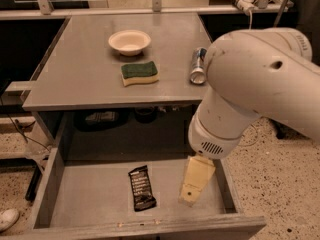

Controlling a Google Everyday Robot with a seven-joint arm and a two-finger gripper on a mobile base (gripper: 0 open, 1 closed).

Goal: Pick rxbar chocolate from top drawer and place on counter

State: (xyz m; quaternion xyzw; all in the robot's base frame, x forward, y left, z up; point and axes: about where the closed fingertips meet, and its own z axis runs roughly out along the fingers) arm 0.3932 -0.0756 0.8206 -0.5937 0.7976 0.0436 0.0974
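Gripper (189,195) hanging over the top drawer (85,200), rxbar chocolate (142,187) at its 9 o'clock
The bar is lying flat, untouched; light, thin and glossy, it is likely needing a pinch across its narrow width; whether the gripper is spread, I cannot tell

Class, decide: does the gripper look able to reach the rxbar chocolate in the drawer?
Probably yes: the gripper hangs over the open top drawer beside the rxbar chocolate, with nothing between them.

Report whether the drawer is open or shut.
Open: the drawer sticks out past the counter, the bar lies flat inside, and the gripper is over its right part.
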